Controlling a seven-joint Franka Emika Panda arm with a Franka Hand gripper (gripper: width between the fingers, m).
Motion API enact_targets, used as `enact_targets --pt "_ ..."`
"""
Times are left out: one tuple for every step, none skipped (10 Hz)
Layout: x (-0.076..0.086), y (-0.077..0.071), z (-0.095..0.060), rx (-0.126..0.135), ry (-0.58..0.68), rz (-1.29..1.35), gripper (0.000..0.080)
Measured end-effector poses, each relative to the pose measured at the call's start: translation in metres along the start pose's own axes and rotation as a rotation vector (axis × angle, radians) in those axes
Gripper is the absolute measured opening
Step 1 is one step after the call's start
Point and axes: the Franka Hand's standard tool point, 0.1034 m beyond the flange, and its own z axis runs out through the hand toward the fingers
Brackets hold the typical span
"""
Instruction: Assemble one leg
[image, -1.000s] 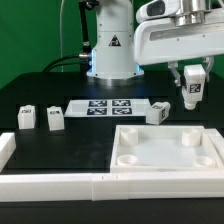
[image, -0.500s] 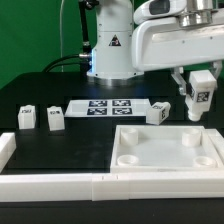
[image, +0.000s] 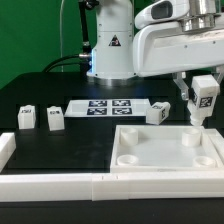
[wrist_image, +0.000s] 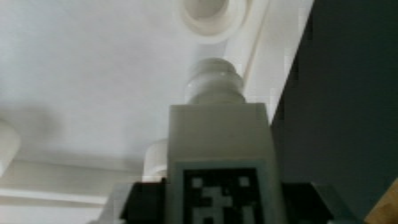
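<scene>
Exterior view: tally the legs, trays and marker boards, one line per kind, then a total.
Legs: 4
Tray: 1
Marker board: 1
Total: 6

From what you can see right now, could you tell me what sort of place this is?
Likely a robotics lab bench: a gripper holding a tagged leg, a marker board on the black table, green backdrop.
</scene>
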Motion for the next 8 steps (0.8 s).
enact_targets --pt "0.012 0.005 0.004 0.002 -0.015 -0.025 0.0287" --pt "0.034 0.009 0.011 0.008 -0.017 -0.044 0.0287" --pt "0.053 0.012 0.017 0.012 -0.006 -0.061 0.0287" --pt "0.063 0.016 0.022 0.013 0.004 -0.077 0.0287" --pt "0.072 0.02 0.028 0.013 0.011 -0.091 0.0287" --pt "0.076 0.023 0.03 0.011 0.024 -0.097 0.0287" --pt "0.073 0.024 0.03 0.002 0.055 -0.095 0.0287" --pt "0.073 0.024 0.031 0.002 0.058 -0.096 0.0287"
